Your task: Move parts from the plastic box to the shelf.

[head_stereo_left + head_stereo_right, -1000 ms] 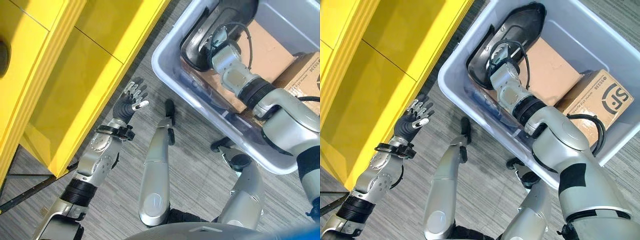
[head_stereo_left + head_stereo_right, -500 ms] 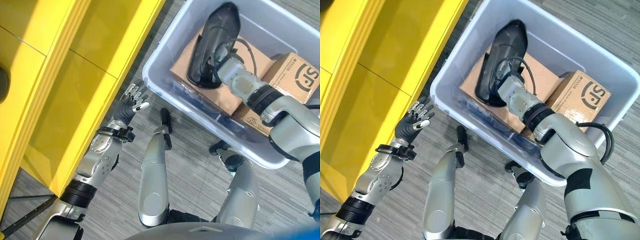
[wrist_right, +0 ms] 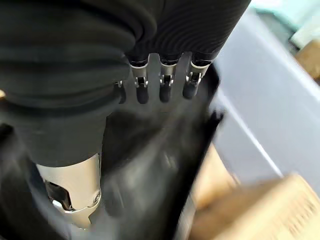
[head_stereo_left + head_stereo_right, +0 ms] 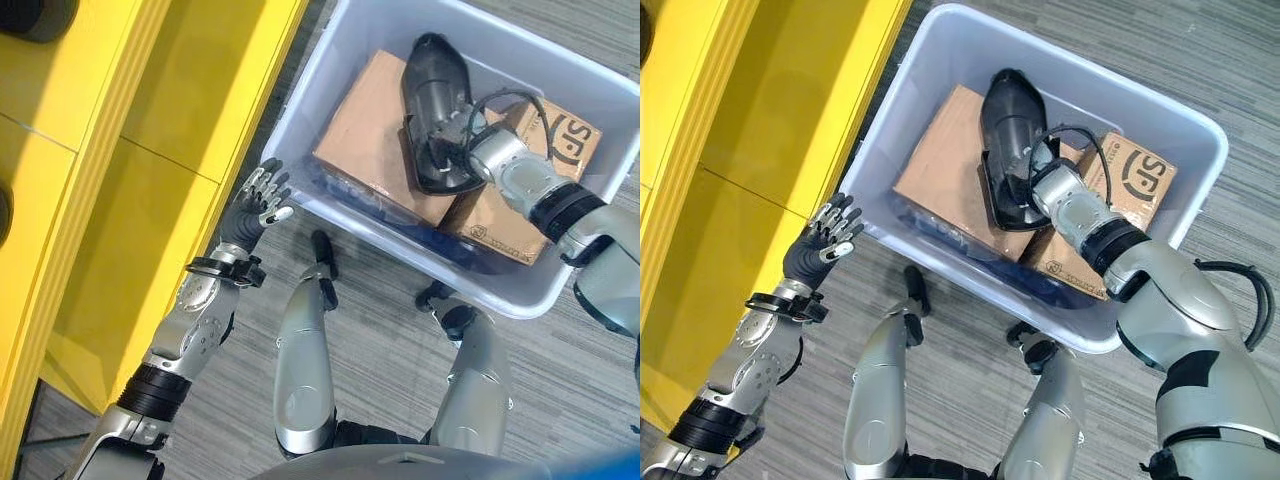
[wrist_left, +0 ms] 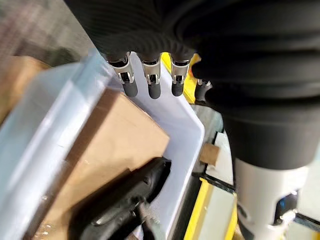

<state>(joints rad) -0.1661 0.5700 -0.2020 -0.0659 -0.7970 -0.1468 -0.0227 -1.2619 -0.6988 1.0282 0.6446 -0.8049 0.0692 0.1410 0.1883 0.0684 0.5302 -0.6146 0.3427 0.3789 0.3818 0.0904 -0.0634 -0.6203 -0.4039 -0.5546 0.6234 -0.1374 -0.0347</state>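
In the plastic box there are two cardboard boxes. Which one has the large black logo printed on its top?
The smaller cardboard box, on the robot's right side of the plastic box. The larger cardboard box beside it has a plain brown top, and the black part lies partly across it.

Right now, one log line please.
right hand: on black part in plastic box | left hand: open, beside box | shelf: not awaiting part

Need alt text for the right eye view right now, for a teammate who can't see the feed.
The right hand reaches into the pale plastic box at a black molded part lying on cardboard boxes. The left hand hovers open by the yellow shelf.
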